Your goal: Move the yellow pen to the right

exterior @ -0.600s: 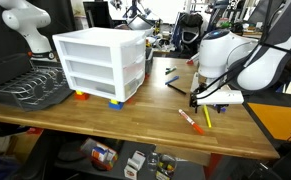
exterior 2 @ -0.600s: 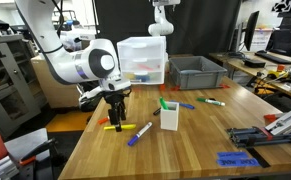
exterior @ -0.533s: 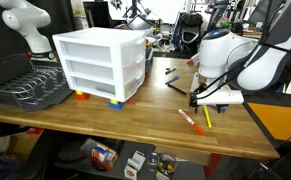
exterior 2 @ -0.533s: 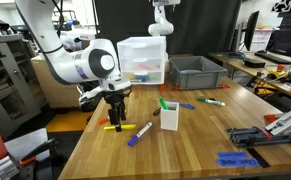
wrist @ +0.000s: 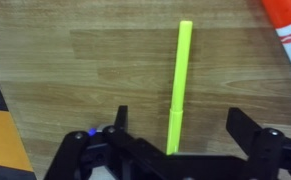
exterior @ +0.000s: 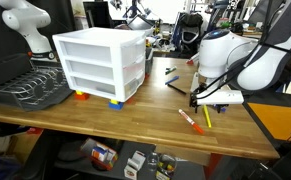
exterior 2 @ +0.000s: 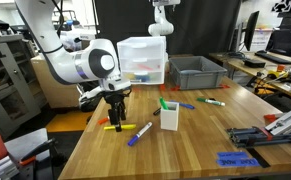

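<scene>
Wide wooden desk (exterior: 135, 120) in a busy lab, with other robot arms and monitors crowding the background in both exterior views. The white drawer unit (exterior: 100, 62) sits upper left of centre on coloured feet, and what's in its drawers can't be made out. A dark wire rack (exterior: 30, 88) sits at the far left edge. In an exterior view, a grey bin (exterior 2: 195, 72) stands right of the drawers, its inside hidden. At centre, a small white cup (exterior 2: 169, 117) holds a green-capped marker (exterior 2: 163, 102). A blue marker (exterior 2: 138, 134) lies flat just left of the cup.

Now the hand (wrist: 178, 128): jaws spread wide, gripping nothing. The yellow pen (wrist: 177, 80) lies flat on the wood, running from top centre of the wrist view down into the gap between the open fingers. It touches neither finger. The orange-and-white marker (wrist: 285, 25) pokes in at the upper right corner, apart from the pen. In an exterior view, the hand (exterior: 207, 103) hangs right of centre, directly over the yellow pen (exterior: 207, 117).
</scene>
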{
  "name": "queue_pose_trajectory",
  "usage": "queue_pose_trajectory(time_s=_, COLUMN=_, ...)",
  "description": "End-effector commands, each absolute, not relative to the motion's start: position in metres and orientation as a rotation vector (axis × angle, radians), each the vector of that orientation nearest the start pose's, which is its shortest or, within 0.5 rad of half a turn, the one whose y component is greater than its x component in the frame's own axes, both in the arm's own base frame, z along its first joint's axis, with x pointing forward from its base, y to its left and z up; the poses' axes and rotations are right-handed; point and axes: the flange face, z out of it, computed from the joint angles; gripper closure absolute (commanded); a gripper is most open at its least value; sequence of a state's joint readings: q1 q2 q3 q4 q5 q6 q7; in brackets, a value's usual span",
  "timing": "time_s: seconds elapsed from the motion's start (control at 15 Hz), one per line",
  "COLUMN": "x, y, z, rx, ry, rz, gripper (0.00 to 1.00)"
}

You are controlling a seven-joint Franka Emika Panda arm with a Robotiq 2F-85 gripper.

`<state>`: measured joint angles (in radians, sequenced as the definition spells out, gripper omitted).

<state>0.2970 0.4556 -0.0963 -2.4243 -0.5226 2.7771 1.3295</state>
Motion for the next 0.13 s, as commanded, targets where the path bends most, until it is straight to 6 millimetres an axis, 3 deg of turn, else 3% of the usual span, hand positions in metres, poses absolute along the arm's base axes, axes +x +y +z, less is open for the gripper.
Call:
queue_pose_trajectory(time_s=0.0, x=0.4510, y=0.1093, z=0.1145, rx=-3.198, ry=1.027, rz=-0.104, gripper=0.00)
queue_pose_trajectory(time_s=0.07, x=0.4510, y=0.1093, z=0.1145, rx=-3.198, ry=1.027, rz=-0.104, gripper=0.00)
